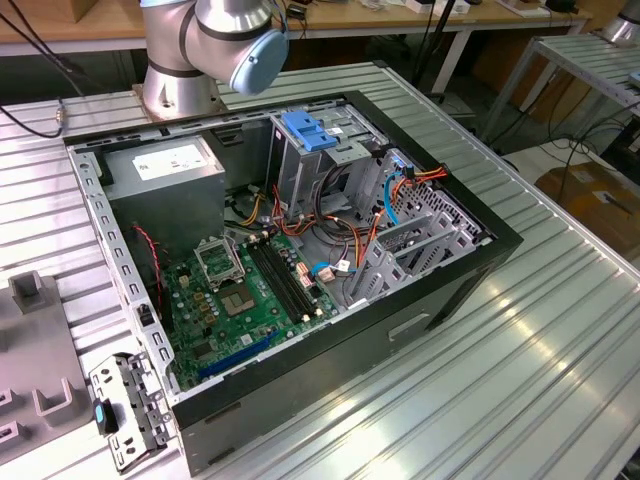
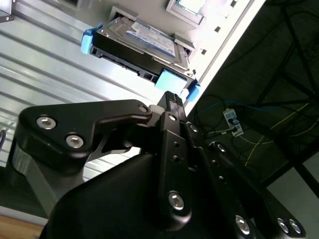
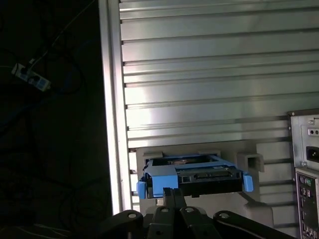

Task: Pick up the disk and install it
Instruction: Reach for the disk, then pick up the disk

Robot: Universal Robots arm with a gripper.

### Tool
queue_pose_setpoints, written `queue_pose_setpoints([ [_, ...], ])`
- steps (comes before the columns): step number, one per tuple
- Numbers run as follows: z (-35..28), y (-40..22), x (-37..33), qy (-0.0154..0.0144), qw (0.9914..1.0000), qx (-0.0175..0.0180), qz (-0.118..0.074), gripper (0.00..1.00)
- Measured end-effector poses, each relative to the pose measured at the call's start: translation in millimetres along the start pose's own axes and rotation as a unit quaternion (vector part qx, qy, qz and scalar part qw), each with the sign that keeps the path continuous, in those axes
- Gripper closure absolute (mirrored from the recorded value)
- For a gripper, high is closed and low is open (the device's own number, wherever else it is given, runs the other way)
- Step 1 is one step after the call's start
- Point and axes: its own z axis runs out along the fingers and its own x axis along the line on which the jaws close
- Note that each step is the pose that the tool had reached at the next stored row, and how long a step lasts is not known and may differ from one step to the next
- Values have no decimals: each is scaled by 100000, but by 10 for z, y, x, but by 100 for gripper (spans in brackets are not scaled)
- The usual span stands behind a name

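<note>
**Desk:** The fingers (image 3: 168, 195): how do they stand?

**Photographer:** They are pressed together tip to tip, with nothing between them. In both wrist views the black linkages fold inward to one narrow point.

**Desk:** And the disk?

**Photographer:** The disk (image 3: 199, 174) rests in a pale grey cradle (image 3: 249, 160) on the ribbed metal bench (image 3: 199, 64), close to the bench's edge. Beyond that edge, cables (image 2: 234, 122) trail across a dark floor. The second wrist view catches the white-and-blue label (image 2: 149, 35) facing up on the dark body.

**Desk:** How near are the tips?

**Photographer:** How far they are from the disk cannot be told, nor whether they touch it.

**Desk:** What does the exterior view carry?

**Photographer:** An open computer case (image 1: 420, 320) lies on its side on the bench, and the arm (image 1: 215, 40) rises behind it on a grey base. Inside the case are a green motherboard (image 1: 240, 290) and a grey box with a white sticker (image 1: 165, 170), the box toward the exterior view's left. Beside that box stands a metal cage (image 1: 295, 175) topped by a light-blue cap (image 1: 307, 130). Orange and red wires (image 1: 440, 178) bunch toward the exterior view's right.
</note>
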Motion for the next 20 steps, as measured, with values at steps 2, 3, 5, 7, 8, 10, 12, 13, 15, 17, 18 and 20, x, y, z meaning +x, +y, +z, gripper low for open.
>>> queue_pose_setpoints([
  [2,0,0,1,-3,100000,0,-2,89],
  [3,0,0,1,-1,100000,1,-1,89],
  [5,0,0,2,-3,100000,0,-2,89],
  [7,0,0,2,-3,100000,1,-2,89],
  [8,0,0,2,-2,100000,1,-2,89],
  [10,0,0,3,-2,100000,0,0,89],
  [12,0,0,3,-3,100000,-1,-13,89],
  [13,0,0,3,-2,100000,0,-107,89],
  [15,0,0,3,24,99968,-21,-2540,89],
  [17,2,0,3,70,99760,-60,-6923,89],
  [18,3,0,3,77,99667,-74,-8152,89],
  [20,4,0,3,100,99483,-91,-10153,89],
])
